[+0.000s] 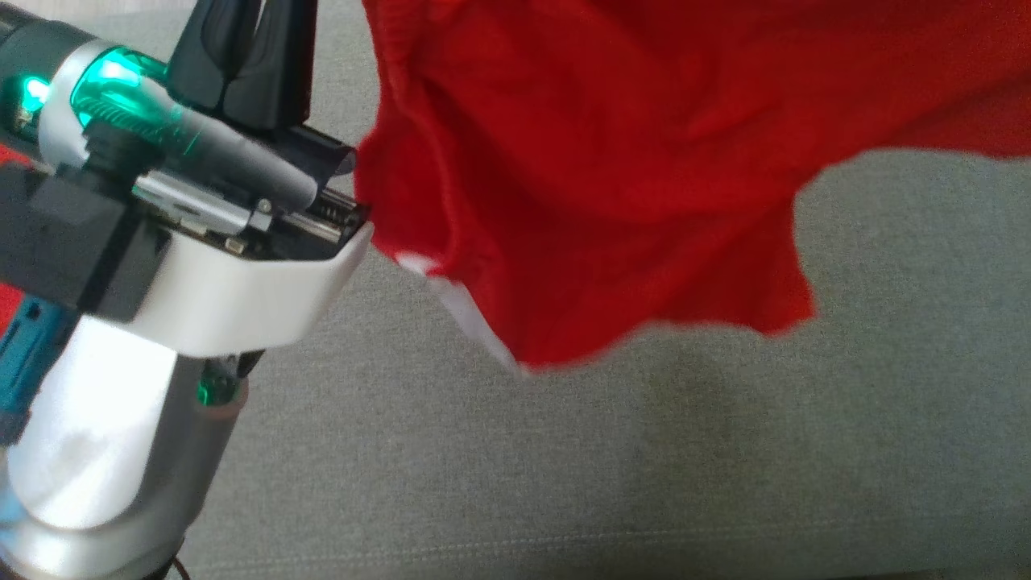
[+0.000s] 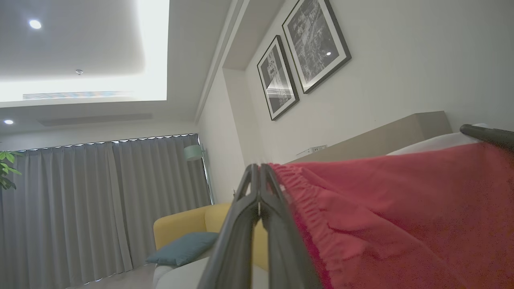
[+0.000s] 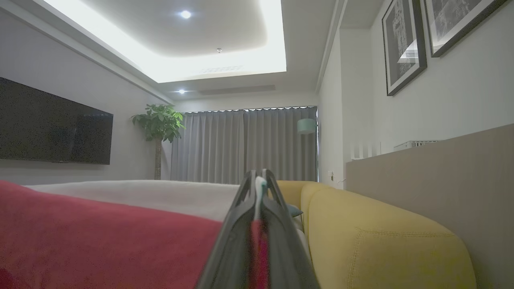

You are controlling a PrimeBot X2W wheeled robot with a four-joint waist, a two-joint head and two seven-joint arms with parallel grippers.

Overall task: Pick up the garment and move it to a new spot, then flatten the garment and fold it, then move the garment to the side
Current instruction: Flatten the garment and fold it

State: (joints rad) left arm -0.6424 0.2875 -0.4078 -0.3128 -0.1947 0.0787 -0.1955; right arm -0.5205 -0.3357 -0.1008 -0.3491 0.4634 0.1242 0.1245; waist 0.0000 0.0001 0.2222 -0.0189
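Red garment (image 1: 612,161) is held in the air above the grey upholstered surface (image 1: 564,467), not touching it, and spreads between the two grippers. Its lower hem hangs loose, with a white patch at the bottom edge.

Left gripper (image 2: 260,168): fingers pressed together, the gathered waistband pinched at the tips.

Right gripper (image 3: 259,178): fingers clamped, red and white cloth caught between them.

Beyond are a yellow sofa (image 3: 381,241), a blue cushion (image 2: 182,249) and framed prints (image 2: 305,60) on the wall.

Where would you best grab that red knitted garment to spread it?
Best grip the red knitted garment by its gathered elastic edge and the far end of the garment, one per gripper, coming from the outer sides. That band is thick and straight; the left gripper and right gripper, shut on the cloth, hang it spread.
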